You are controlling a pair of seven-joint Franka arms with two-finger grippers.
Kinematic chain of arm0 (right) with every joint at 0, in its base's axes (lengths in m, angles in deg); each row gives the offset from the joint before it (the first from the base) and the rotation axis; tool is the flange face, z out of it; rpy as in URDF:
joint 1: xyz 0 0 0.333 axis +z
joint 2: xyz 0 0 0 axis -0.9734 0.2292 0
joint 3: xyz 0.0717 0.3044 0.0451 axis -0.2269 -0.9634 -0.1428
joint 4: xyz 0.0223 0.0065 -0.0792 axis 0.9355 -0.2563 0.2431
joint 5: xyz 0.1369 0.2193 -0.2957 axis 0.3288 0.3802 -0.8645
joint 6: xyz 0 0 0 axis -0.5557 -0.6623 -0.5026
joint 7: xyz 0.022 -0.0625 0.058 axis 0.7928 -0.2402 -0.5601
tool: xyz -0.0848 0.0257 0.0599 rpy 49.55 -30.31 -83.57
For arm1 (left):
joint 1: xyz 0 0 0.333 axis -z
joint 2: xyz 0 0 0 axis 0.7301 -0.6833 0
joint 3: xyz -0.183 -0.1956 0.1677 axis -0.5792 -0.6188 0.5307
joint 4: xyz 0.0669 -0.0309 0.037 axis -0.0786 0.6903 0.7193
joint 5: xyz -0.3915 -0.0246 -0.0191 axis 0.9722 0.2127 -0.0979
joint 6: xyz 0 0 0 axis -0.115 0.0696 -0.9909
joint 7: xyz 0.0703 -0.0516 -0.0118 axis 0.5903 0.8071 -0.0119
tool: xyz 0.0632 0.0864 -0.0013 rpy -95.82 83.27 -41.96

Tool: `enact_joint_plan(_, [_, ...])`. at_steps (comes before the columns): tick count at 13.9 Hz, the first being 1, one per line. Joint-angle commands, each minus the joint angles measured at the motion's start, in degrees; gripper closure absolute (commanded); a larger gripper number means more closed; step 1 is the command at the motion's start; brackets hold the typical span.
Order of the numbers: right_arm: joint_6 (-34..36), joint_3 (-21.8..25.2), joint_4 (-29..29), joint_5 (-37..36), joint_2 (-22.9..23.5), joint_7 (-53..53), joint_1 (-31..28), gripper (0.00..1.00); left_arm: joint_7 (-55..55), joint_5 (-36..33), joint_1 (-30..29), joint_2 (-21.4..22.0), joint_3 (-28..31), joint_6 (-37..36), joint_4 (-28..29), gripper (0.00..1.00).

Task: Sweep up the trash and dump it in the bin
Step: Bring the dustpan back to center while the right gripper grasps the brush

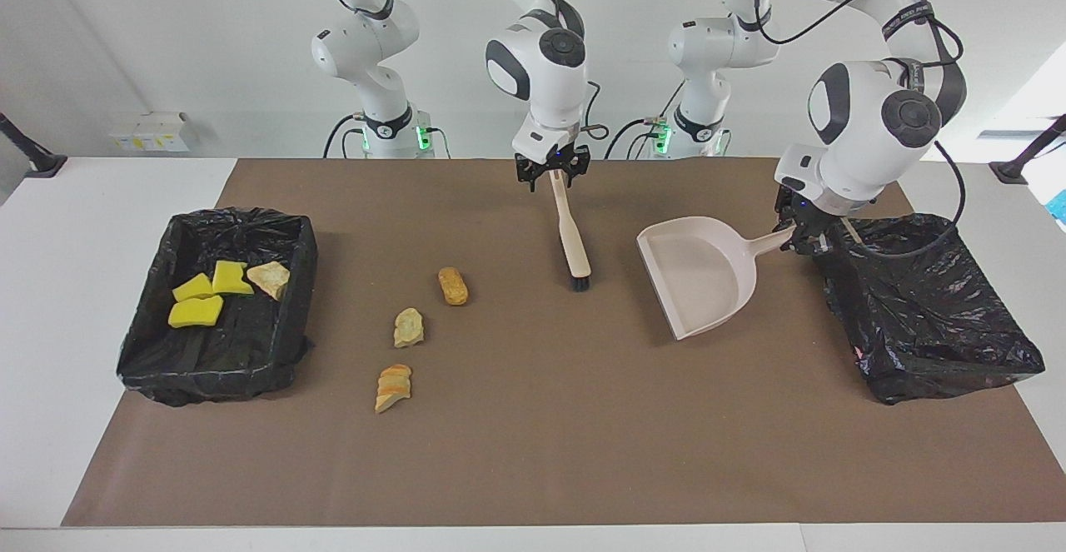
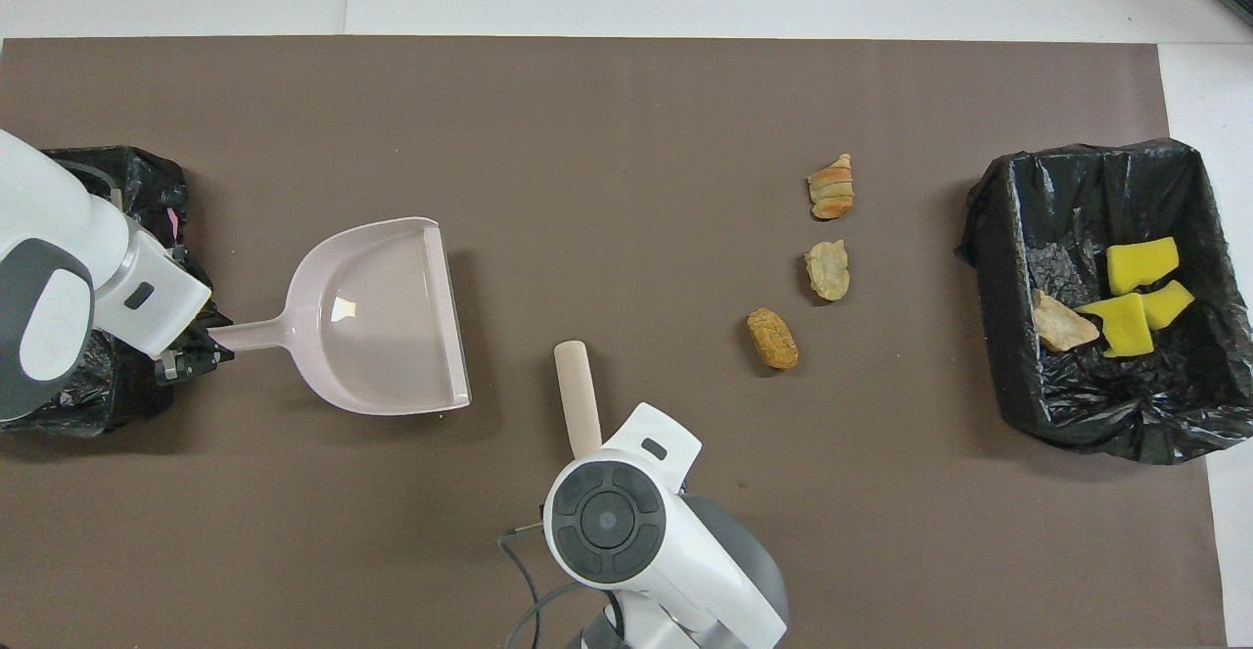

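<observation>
Three tan-orange bread-like trash lumps lie on the brown mat: one (image 1: pixel 453 285) (image 2: pixel 772 339), a paler one (image 1: pixel 408 327) (image 2: pixel 828 269), and a striped one (image 1: pixel 392 387) (image 2: pixel 832 187). My right gripper (image 1: pixel 554 171) is closing on the handle of the beige brush (image 1: pixel 573 244) (image 2: pixel 578 394), which rests bristles-down at the mat between lumps and dustpan. My left gripper (image 1: pixel 804 236) (image 2: pixel 196 360) is shut on the handle of the beige dustpan (image 1: pixel 699 273) (image 2: pixel 382 316), whose mouth faces the brush. In the overhead view the right wrist hides its gripper.
A black-lined bin (image 1: pixel 233 219) (image 2: pixel 998 287) at the right arm's end holds three yellow sponge chunks (image 1: pixel 196 312) (image 2: pixel 1121 324) and a tan lump (image 1: pixel 269 279) (image 2: pixel 1062 324). A second black-lined bin (image 1: pixel 924 310) (image 2: pixel 147 174) stands at the left arm's end, beside the left gripper.
</observation>
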Motion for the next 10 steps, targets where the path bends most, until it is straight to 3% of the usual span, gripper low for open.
enact_joint_plan(1, [-4.12, 0.35, -0.53, -0.22, 3.25, 0.81, 2.09, 0.28, 0.94, -0.92, -1.07, 2.73, -0.48, 1.95, 3.31, 1.0])
enact_joint_plan(4, [-4.22, 0.35, -0.53, -0.67, 4.57, 0.81, 2.36, 0.31, 1.12, -0.92, -1.77, 2.91, -0.48, 2.12, 3.58, 1.0])
enact_joint_plan(7, [-4.05, 0.43, -0.1, -0.75, 5.01, 0.72, 2.97, 0.43, 0.68, -0.92, -1.77, 2.65, -0.48, 4.23, 3.49, 1.0])
enact_joint_plan(10, [-3.17, 0.44, 0.78, -0.75, 5.36, 0.72, 2.98, 0.45, 1.21, -0.92, -1.68, 2.65, -0.48, 4.5, 3.4, 1.0])
